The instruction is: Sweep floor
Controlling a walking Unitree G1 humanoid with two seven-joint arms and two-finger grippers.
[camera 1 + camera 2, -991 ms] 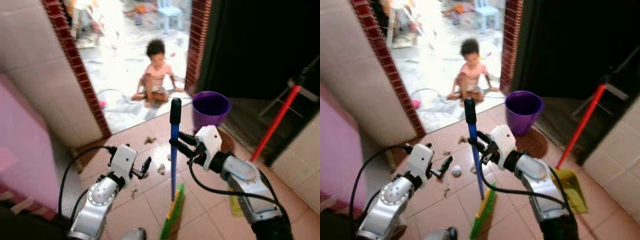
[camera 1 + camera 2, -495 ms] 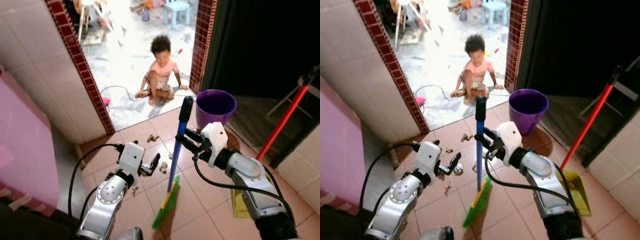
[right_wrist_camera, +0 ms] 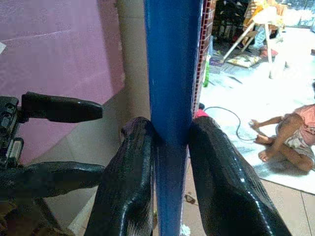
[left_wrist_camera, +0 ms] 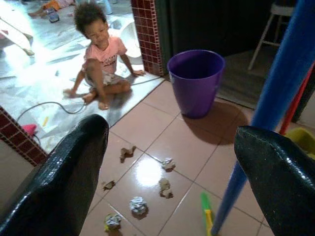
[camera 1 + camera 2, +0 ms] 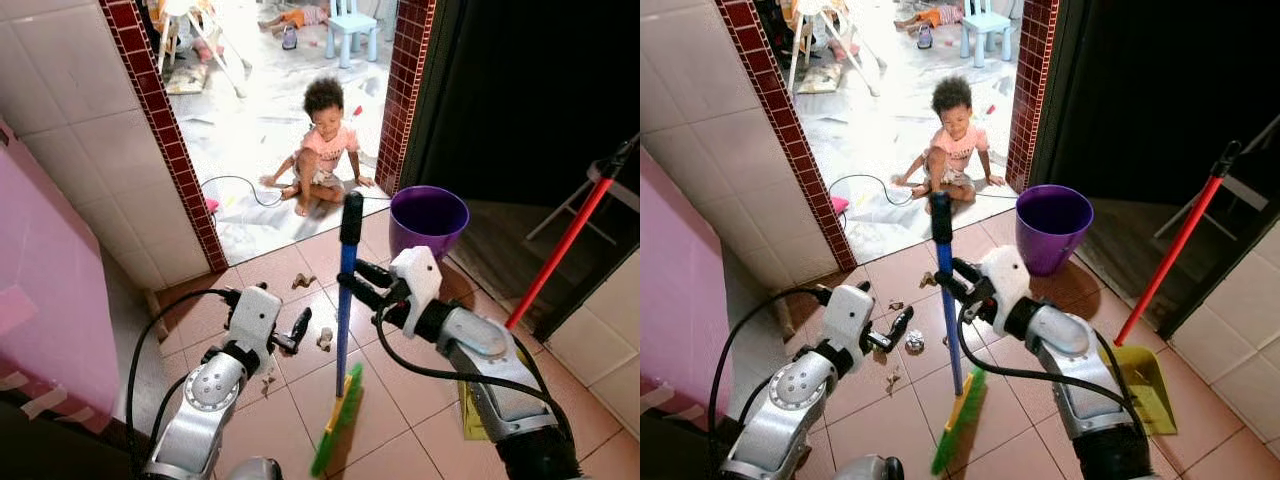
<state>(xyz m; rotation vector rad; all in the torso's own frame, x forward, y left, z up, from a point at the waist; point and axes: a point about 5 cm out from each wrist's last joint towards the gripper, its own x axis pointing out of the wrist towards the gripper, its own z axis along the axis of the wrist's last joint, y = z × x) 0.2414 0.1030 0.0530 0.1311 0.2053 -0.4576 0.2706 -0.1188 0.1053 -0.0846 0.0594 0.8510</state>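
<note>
right wrist view: the right gripper (image 3: pixel 170 162) is clenched on the blue handle of the broom (image 5: pixel 343 300), one black finger pressed against each side of the shaft. head views confirm this grip sits high on the handle, just below its black end cap. the broom stands nearly upright in front of the robot, and its green and yellow brush head (image 5: pixel 336 420) rests on the tiled floor (image 5: pixel 400 400) between the two arms.

the left gripper (image 5: pixel 296 330) is released, fingers spread wide and holding nothing. it hangs high over the floor, just beside the broom shaft on the robot's left side, apart from it. left wrist view looks between those two spread fingers (image 4: pixel 64 182) at the floor beyond.

scraps of crumpled paper and brown debris (image 4: pixel 165 187) lie scattered on the tiles ahead of the left gripper, between the robot and the doorway. one crumpled ball (image 5: pixel 913 342) sits on the floor beyond the left fingertips.

a purple bucket (image 5: pixel 428 220) stands upright on the floor ahead and to the right, near the red brick door jamb (image 5: pixel 405 90). a yellow dustpan (image 5: pixel 1145 385) with a red handle (image 5: pixel 565 245) leans at the far right, its pan resting on the tiles.

a small child (image 5: pixel 325 145) sits on the bright floor just past the doorway, facing the robot. a pale blue chair (image 5: pixel 352 25) stands further back. a pink surface (image 5: pixel 45 290) borders the robot's left.
</note>
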